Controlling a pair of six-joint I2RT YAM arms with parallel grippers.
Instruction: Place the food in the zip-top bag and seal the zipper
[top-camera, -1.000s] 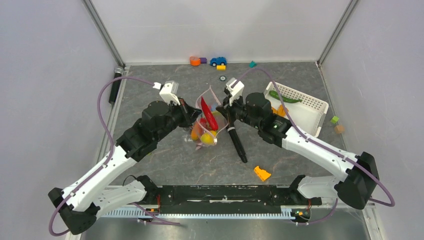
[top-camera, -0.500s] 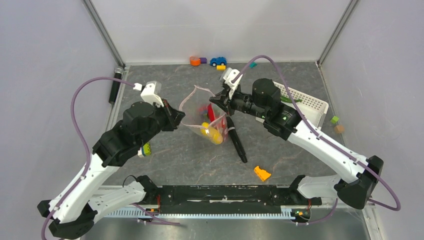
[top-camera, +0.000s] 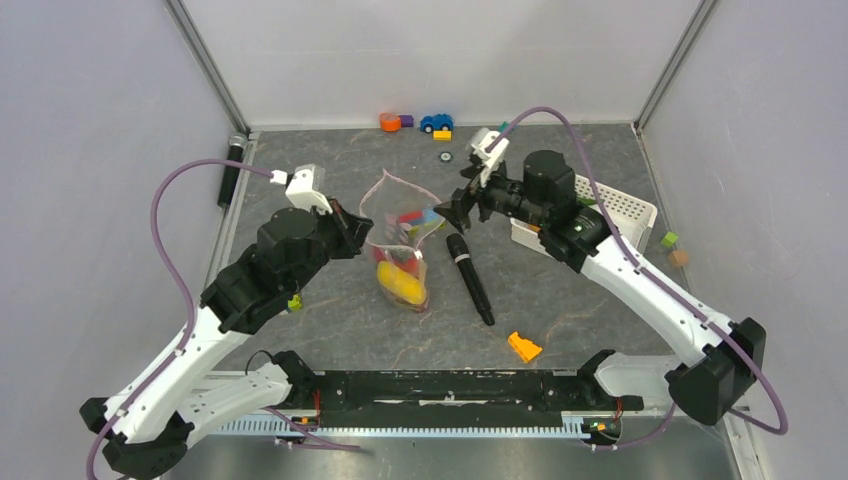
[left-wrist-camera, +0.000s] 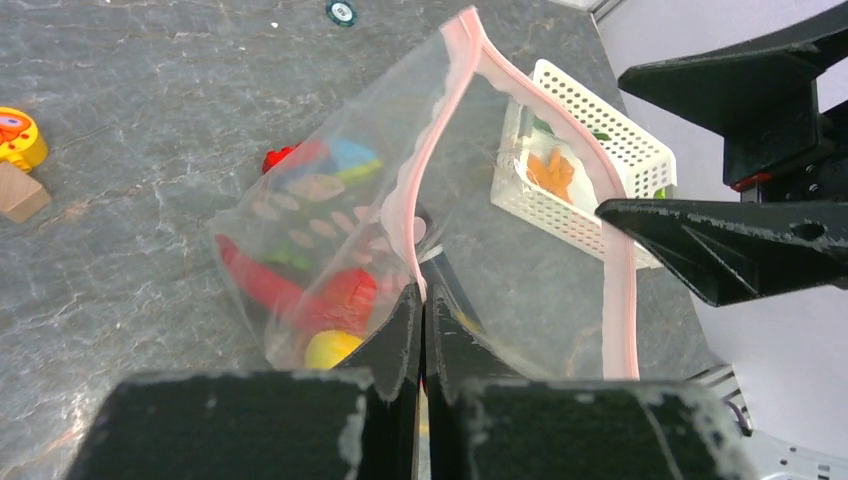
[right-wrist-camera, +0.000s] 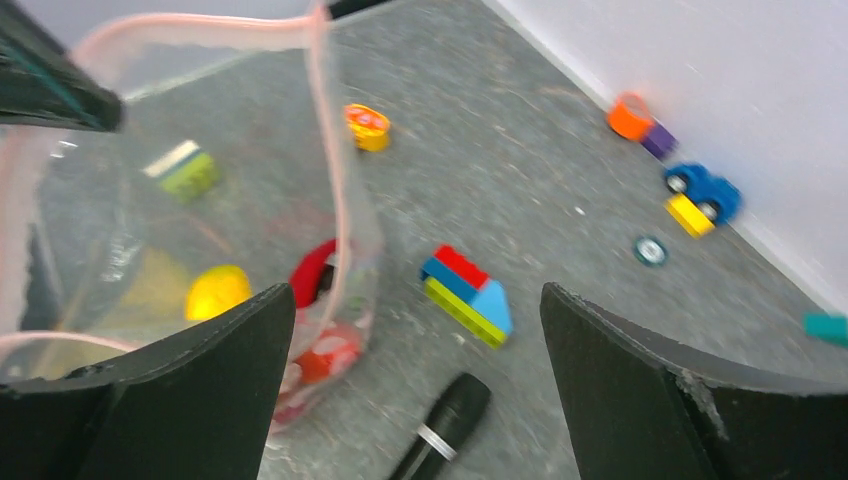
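The clear zip-top bag (top-camera: 398, 240) hangs above the table between the arms, its mouth gaping upward. My left gripper (top-camera: 358, 230) is shut on the pink zipper (left-wrist-camera: 432, 170) at the bag's left edge, jaws pressed together (left-wrist-camera: 421, 297). Inside lie food pieces: a yellow one (top-camera: 400, 285), a red chili (left-wrist-camera: 262, 285) and an orange-red one (left-wrist-camera: 345, 292). My right gripper (top-camera: 455, 208) stands wide open just right of the bag mouth, touching nothing; in its own view (right-wrist-camera: 418, 292) the bag (right-wrist-camera: 190, 210) is to the left. An orange food piece (left-wrist-camera: 550, 170) lies in the basket.
A black microphone (top-camera: 470, 278) lies right of the bag, an orange wedge block (top-camera: 523, 346) nearer the front. The white lattice basket (top-camera: 625, 205) sits under the right arm. A stacked colourful brick (right-wrist-camera: 465, 295) lies beside the bag; toys (top-camera: 436, 123) line the back wall.
My right gripper has let go of the bag mouth, opened wide and drawn back to the right. The bag has slumped leftward and down, still held by the left gripper.
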